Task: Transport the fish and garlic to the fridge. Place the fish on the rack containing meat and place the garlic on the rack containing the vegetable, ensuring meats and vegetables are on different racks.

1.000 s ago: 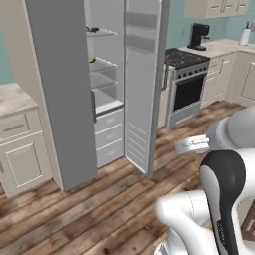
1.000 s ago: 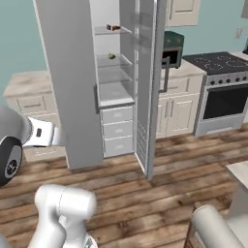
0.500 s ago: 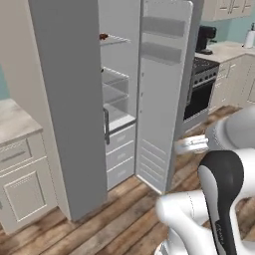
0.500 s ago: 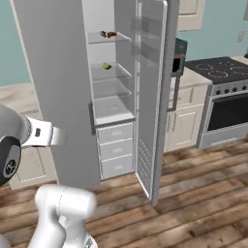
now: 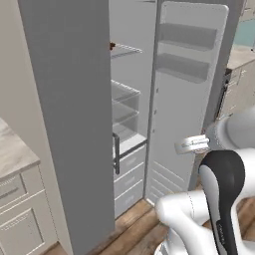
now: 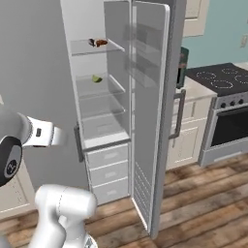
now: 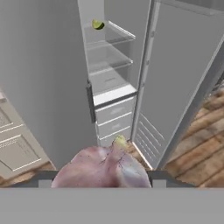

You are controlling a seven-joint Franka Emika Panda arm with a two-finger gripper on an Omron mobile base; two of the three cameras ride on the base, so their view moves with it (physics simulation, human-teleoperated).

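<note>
A pale pink-purple garlic bulb [image 7: 103, 168] with a green tip sits between my gripper's [image 7: 103, 180] dark fingers [image 7: 168, 178], which are shut on it low in the hand view. Ahead stands the open fridge [image 6: 111, 97]. A brown piece of meat [image 6: 98, 42] lies on its top rack, its edge visible at the rack [image 5: 112, 46] in the left base view. A green vegetable [image 6: 97, 78] rests on the rack below, also seen as the vegetable [image 7: 98, 24] in the hand view. The fish lies on the top rack, beside the meat.
The fridge door [image 6: 152, 106] swings open to the right of the shelves, with drawers [image 7: 114, 114] below them. A stove [image 6: 223, 101] stands further right. A light counter with cabinets [image 5: 15, 169] is to the left. Wood floor [image 6: 203, 203] lies in front.
Both base views have shifted and the fridge has grown larger: the base has driven closer to it. The arm's pose and its hold on the garlic look unchanged.
</note>
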